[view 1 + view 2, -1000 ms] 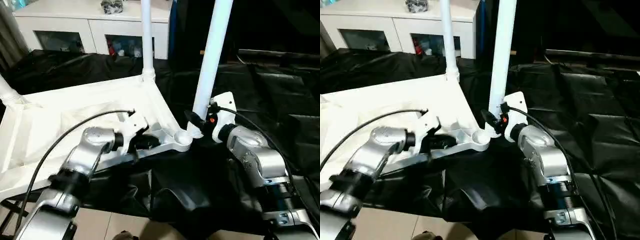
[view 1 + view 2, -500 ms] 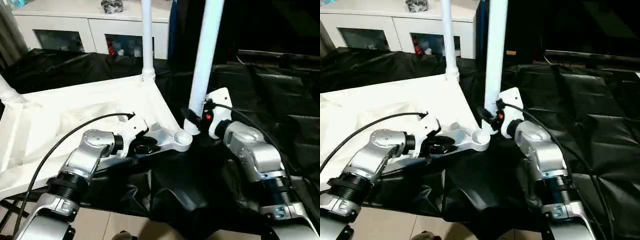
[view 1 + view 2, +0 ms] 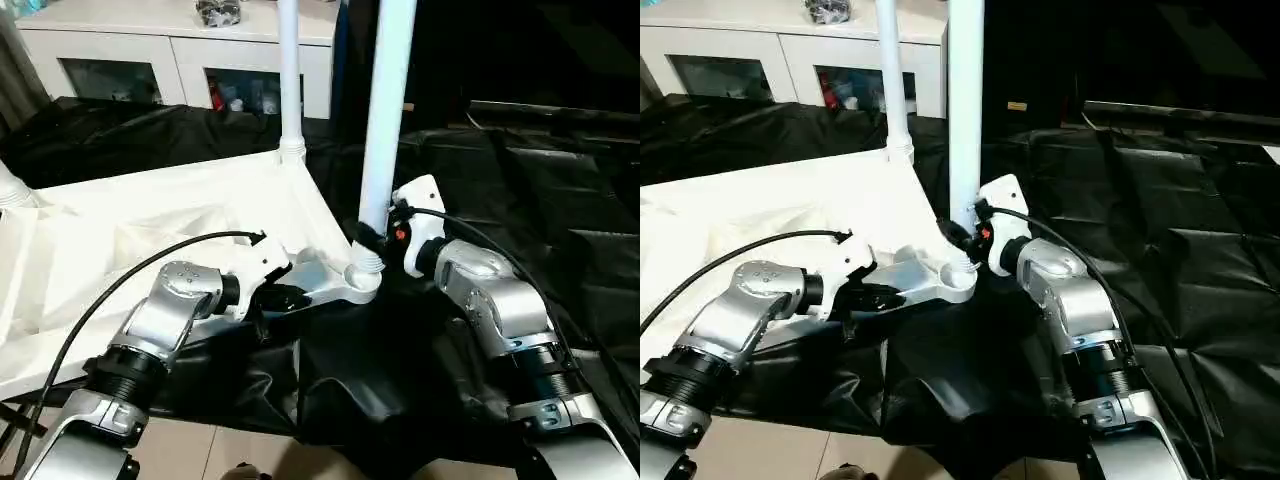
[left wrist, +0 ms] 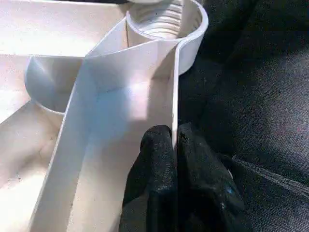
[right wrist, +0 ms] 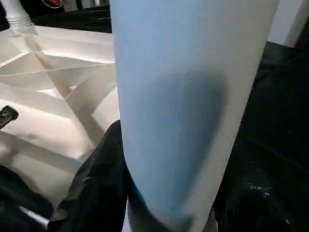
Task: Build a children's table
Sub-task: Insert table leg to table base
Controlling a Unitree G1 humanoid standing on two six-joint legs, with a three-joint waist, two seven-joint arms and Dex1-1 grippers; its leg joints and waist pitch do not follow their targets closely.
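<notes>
Left eye view has the white table top (image 3: 150,230) lying underside up on black sheeting (image 3: 560,170), its ribbed underside forming shallow triangular cells. One leg (image 3: 289,70) already stands in the far corner socket, and the base of another (image 3: 12,185) shows at the far left corner. A third leg (image 3: 385,110), a smooth matte tube, stands upright over the near right corner socket (image 3: 362,278), its ribbed foot at the rim; whether it is fully seated I cannot tell. I judge the build past halfway, with this leg to press home and a fourth corner (out of sight) to check.

The right gripper (image 3: 372,240) is clamped low on the third leg. The left gripper (image 4: 174,145) pinches the thin edge rib just beside that socket, steadying the top. A white cabinet (image 3: 180,50) stands behind.
</notes>
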